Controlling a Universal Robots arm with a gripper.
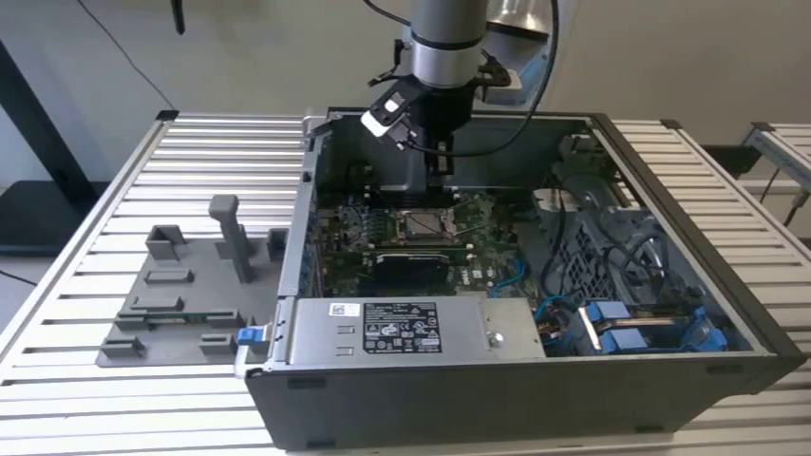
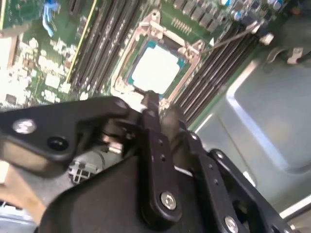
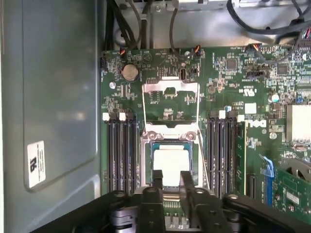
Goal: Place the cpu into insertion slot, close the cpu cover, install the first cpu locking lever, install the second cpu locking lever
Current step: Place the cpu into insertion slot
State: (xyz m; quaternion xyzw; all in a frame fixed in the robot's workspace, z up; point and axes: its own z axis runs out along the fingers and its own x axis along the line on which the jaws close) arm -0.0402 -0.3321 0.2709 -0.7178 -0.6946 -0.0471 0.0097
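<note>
Inside the grey computer case, the black hand hangs empty, nearly closed; the first wrist view reveals the silver-grey square cpu seated in the metal-rimmed insertion slot, its silvery cpu cover open.

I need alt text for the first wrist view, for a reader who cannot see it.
A small square silver-grey cpu lies in the metal-rimmed insertion slot of a green circuit board, with the thin silvery cpu cover swung open beside it. The nearly closed black claw hovers over the chip.
</note>
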